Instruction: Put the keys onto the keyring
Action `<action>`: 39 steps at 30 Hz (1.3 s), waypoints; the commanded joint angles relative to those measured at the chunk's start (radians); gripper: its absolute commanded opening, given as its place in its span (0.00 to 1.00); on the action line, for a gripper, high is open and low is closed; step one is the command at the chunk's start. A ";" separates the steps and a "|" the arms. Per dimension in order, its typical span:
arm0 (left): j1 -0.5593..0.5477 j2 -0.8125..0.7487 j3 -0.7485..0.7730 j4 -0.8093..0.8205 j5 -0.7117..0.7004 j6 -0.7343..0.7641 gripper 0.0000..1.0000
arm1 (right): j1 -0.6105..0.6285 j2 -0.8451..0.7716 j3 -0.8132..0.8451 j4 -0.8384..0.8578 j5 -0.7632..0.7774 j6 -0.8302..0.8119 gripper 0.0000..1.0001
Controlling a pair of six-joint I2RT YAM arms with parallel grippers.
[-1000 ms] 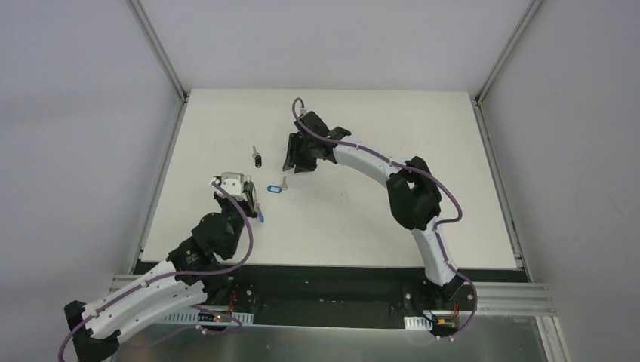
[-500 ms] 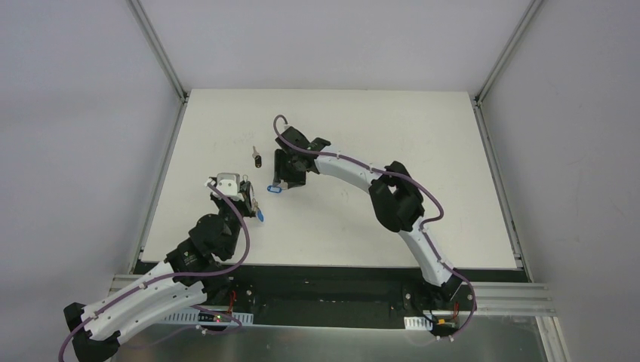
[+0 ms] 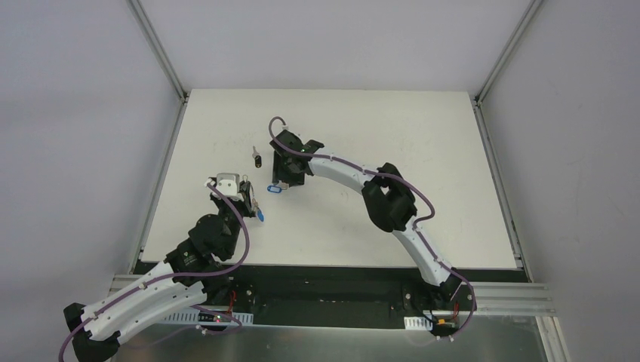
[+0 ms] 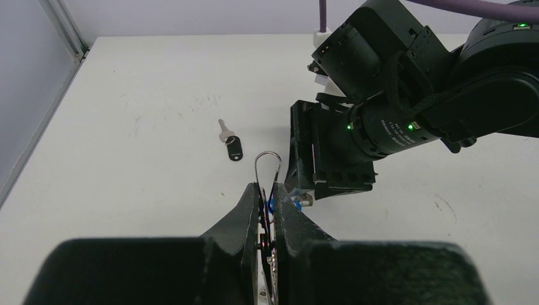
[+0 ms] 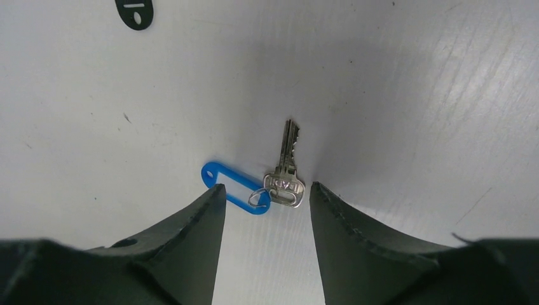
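The keyring (image 4: 267,166) is a thin silver wire loop sticking up from between the fingertips of my left gripper (image 4: 267,190), which is shut on it; something blue shows between the fingers. In the top view a small blue piece (image 3: 261,216) hangs just below the left gripper (image 3: 253,202). My right gripper (image 5: 267,185) is open, low over the table, straddling a silver key (image 5: 287,166) joined by a tiny ring to a blue plastic tag (image 5: 230,187). From above, that tag (image 3: 273,189) pokes out left of the right gripper (image 3: 285,181).
A second key with a black head (image 3: 258,158) lies on the white table (image 3: 423,151), left of the right gripper; it also shows in the left wrist view (image 4: 232,147). The right arm's wrist (image 4: 381,121) fills the space just beyond the keyring.
The right gripper has swung left and toward me and come down over the key with the blue tag, its jaws a little wider. The left gripper has held still with the keyring.
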State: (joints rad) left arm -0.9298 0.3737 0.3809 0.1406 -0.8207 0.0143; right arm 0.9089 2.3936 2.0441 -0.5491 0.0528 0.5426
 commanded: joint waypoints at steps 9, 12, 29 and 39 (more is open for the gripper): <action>-0.005 -0.010 0.031 0.031 0.002 -0.008 0.00 | 0.033 0.050 0.105 -0.079 0.053 -0.016 0.52; -0.004 -0.010 0.030 0.030 0.004 -0.009 0.00 | 0.034 0.048 0.096 -0.084 0.063 -0.027 0.51; -0.005 -0.006 0.032 0.029 0.008 -0.008 0.00 | 0.045 0.060 0.089 -0.103 0.096 -0.075 0.34; -0.004 0.002 0.032 0.033 0.009 -0.007 0.00 | 0.046 0.014 0.034 -0.070 0.107 -0.076 0.10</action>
State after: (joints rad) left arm -0.9298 0.3729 0.3809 0.1356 -0.8196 0.0139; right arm 0.9489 2.4340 2.1044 -0.6151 0.1303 0.4747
